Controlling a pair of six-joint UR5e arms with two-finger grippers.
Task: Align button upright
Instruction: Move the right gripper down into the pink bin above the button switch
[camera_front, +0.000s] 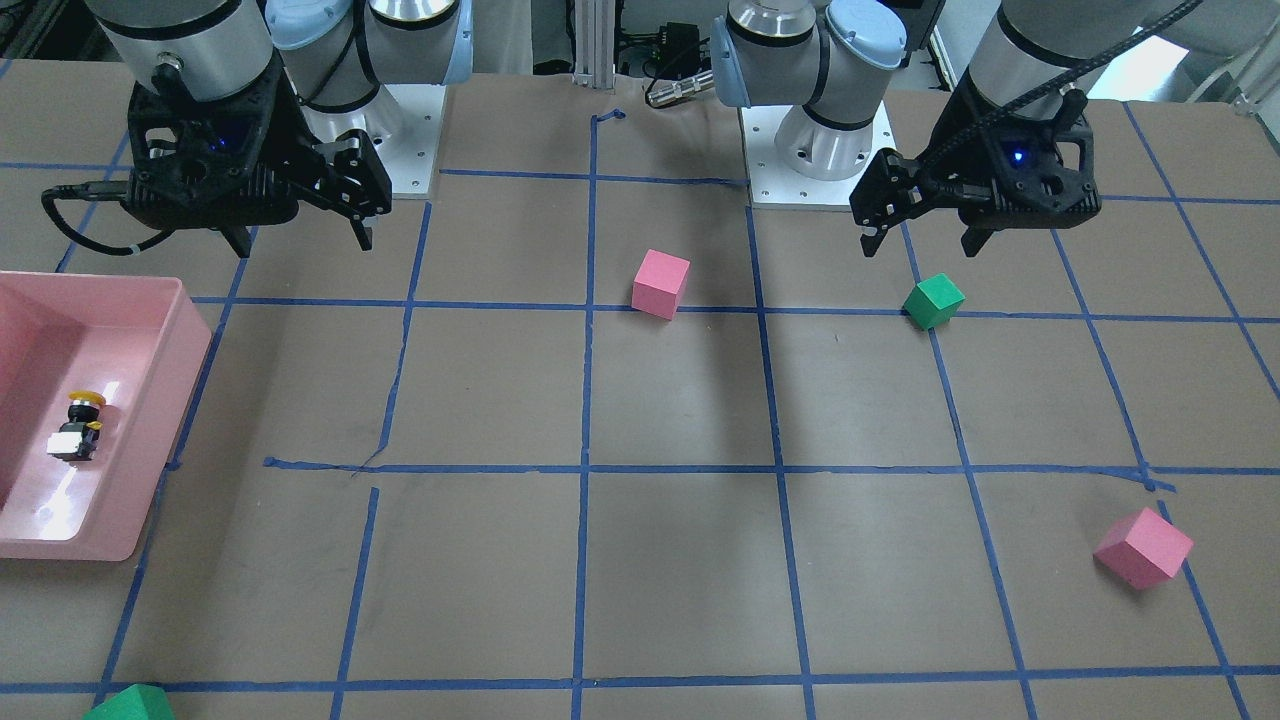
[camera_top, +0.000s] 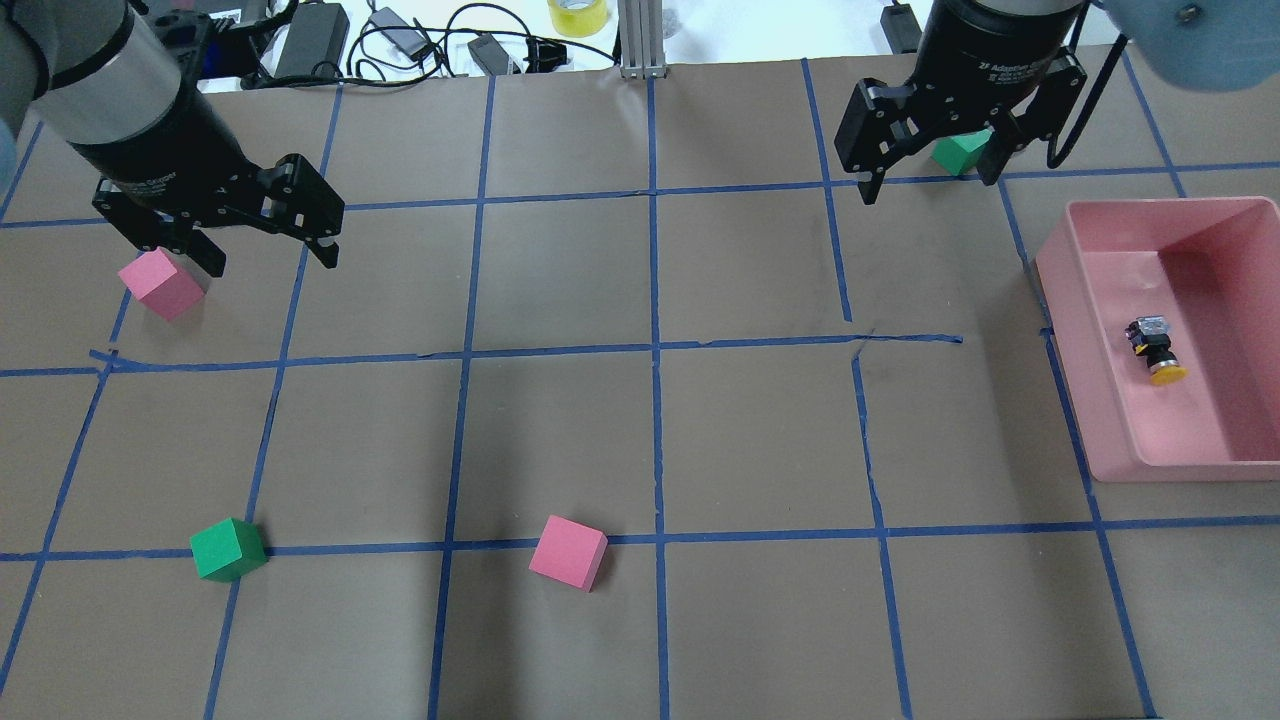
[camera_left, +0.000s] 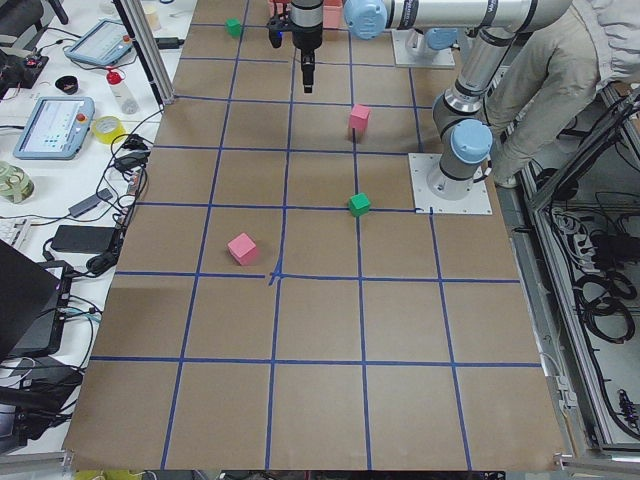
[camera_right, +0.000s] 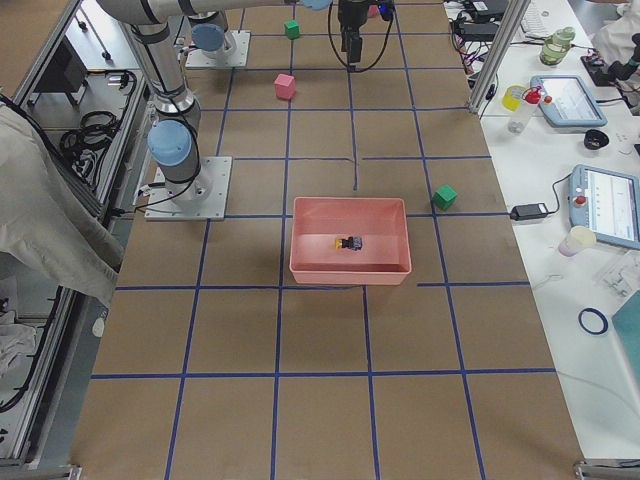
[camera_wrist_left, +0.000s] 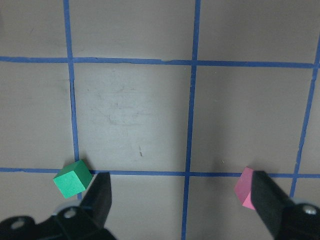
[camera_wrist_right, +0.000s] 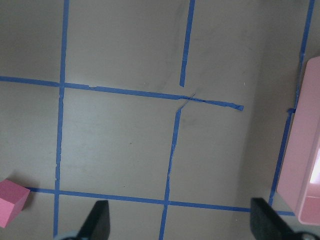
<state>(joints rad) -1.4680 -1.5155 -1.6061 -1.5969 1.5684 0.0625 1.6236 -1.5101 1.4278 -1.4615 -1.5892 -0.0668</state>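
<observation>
Starting at the left end of the table, our left tool hangs above the surface with its jaws spread wide and nothing between them. No cube sits just under it. Further right, the right tool is likewise wide open and empty. Right again stands the pink bin, toward the table's right end and about midway between the robot's edge and the operators' edge.

The button lies inside the bin on its side. Its yellow cap points toward the robot's edge and its pale block base toward the operators' edge. It touches no wall.

We judge it light and rigid. The round cap and cylindrical body look likely to roll, and the glossy bin floor may let it slide under a push. We would grip across the black body just behind the cap, or on the flat sides of the block. Either way it could be tipped onto its base, which looks the steadier footing. The bin walls limit a low sideways approach.

The right wrist view catches only the bin's edge, not the button. A green cube is partly hidden behind the right tool. The button is too small in every view for us to read its details.
</observation>
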